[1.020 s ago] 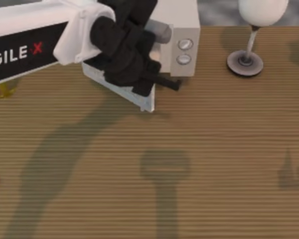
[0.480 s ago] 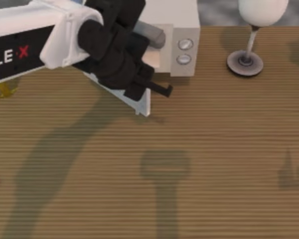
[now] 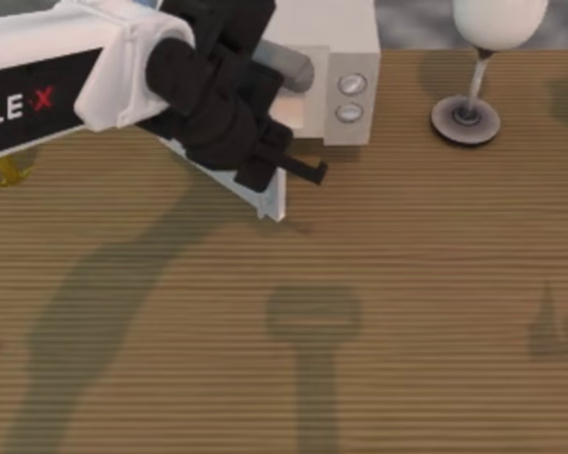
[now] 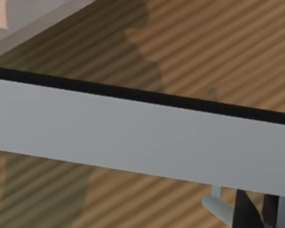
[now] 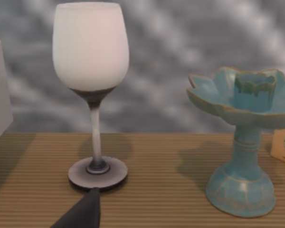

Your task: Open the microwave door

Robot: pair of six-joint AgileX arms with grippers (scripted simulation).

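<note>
Wooden slats of the table (image 3: 435,284) fill the top view. One microwave (image 3: 336,38) sits at the upper centre with two knobs (image 3: 350,98); its one microwave door (image 3: 270,194) stands swung outward. The left gripper (image 3: 298,170) reaches in from the upper left at the door's free edge; its grip I cannot tell. One wine glass (image 3: 473,57) stands upper right, and one blue candle stand (image 5: 242,142) shows in the right wrist view.

Worktop (image 3: 435,284): one, carrying the lot.
Microwave (image 3: 346,33): one, showing one microwave door (image 3: 270,200) and two grey knobs (image 3: 350,85).
Wine glass (image 5: 91,71): one, standing.
Blue lotus-shaped stand (image 5: 242,142): one, standing.
Arms (image 3: 66,80): one showing in the top view, bearing one pincer (image 3: 298,168).
</note>
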